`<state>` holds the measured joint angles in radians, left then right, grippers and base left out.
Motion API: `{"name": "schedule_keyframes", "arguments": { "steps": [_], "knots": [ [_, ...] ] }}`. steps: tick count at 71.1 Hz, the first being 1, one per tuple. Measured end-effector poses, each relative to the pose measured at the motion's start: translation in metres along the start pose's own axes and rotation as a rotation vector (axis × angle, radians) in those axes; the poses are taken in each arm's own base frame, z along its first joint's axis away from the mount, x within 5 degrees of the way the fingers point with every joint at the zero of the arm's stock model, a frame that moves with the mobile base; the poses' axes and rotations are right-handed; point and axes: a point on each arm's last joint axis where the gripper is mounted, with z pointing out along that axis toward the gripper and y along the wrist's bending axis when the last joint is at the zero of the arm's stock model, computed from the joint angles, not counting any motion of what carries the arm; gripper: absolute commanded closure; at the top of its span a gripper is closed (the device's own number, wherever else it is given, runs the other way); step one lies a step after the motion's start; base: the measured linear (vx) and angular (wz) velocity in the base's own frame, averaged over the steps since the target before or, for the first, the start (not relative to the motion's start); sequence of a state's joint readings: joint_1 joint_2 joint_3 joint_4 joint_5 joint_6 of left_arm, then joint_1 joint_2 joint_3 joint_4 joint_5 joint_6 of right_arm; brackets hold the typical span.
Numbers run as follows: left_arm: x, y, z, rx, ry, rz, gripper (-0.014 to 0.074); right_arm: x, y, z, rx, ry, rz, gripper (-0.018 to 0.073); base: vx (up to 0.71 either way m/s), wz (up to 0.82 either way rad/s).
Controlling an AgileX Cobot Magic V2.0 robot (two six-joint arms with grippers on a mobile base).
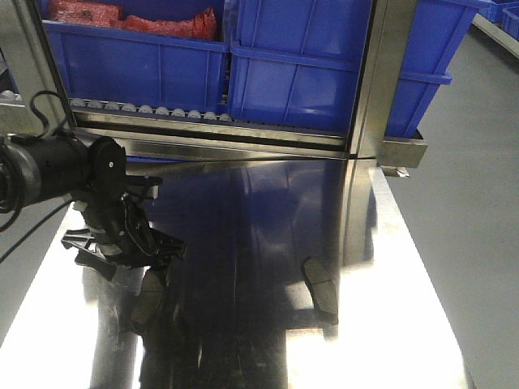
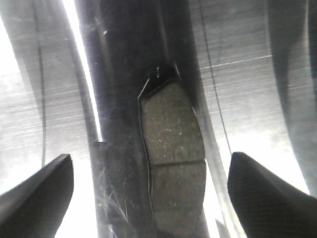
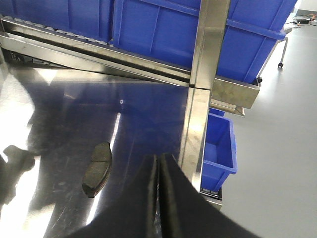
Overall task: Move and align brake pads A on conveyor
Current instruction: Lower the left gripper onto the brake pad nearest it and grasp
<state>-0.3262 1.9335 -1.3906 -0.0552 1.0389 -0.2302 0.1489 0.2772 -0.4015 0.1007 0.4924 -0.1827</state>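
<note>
Two brake pads A lie on the shiny steel table (image 1: pixel 405 324). One dark-grey pad (image 1: pixel 147 301) rests below my left gripper (image 1: pixel 130 255). The left wrist view has this pad (image 2: pixel 173 148) lying flat between the spread fingers (image 2: pixel 39 196), untouched, its cross groove showing; my left gripper (image 2: pixel 151 198) is open. The other pad (image 1: pixel 321 288) lies right of centre near the steel post. In the right wrist view that pad (image 3: pixel 97 168) sits left of my right gripper (image 3: pixel 159 158), which is shut with nothing in it. The conveyor is behind the table.
Blue bins (image 1: pixel 300 73) stand on a roller conveyor (image 1: pixel 146 109) behind the table, one holding red parts (image 1: pixel 130 20). A steel post (image 1: pixel 369 89) rises at the back right. A lower blue bin (image 3: pixel 220 148) and grey floor (image 1: pixel 478 203) lie beyond the table's right edge.
</note>
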Motion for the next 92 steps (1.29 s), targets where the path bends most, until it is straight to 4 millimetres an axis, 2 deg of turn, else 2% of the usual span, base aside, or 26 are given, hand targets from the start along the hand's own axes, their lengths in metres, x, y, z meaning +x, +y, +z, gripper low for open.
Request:
{"name": "schedule_keyframes", "arguments": {
  "steps": [21,70,92],
  "knots": [
    [-0.002,-0.002,0.017,0.004,0.031,-0.007,0.0006,0.000,0.000,0.000,0.000,0.000,0.000,0.0568,0.00,0.00],
    [-0.003,-0.007,0.018,0.036,0.019,0.006,0.0006,0.000,0.000,0.000,0.000,0.000,0.000,0.0568,0.00,0.00],
    [-0.004,-0.007,0.025,0.030,0.043,0.013,0.0010,0.000,0.000,0.000,0.000,0.000,0.000,0.0568,0.00,0.00]
  ]
}}
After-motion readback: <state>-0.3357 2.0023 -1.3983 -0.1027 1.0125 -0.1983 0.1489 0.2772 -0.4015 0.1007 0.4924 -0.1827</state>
